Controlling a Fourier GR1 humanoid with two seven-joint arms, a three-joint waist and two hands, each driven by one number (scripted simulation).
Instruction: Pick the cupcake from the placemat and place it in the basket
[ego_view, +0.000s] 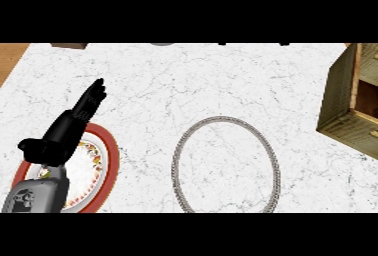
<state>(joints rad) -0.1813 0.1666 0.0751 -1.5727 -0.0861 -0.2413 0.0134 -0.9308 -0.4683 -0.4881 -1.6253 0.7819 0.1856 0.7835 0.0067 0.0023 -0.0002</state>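
1. One hand (65, 131) is showing, the left, coming in from the lower left edge on its grey forearm (35, 196); its fingers are lying straight and together, pointing up and away, holding nothing.
2. Under that forearm and hand a round plate (105, 165) with a red rim and a patterned inner band is sitting on the white marble counter (199, 85).
3. Just to the right of the plate, apart from the hand, a thin grey wire ring (226, 165) is lying flat on the marble, possibly the basket's rim.
4. Farther off, at the right edge, a wooden crate (347, 97) is standing.
5. I am seeing no cupcake; the right hand is out of view.
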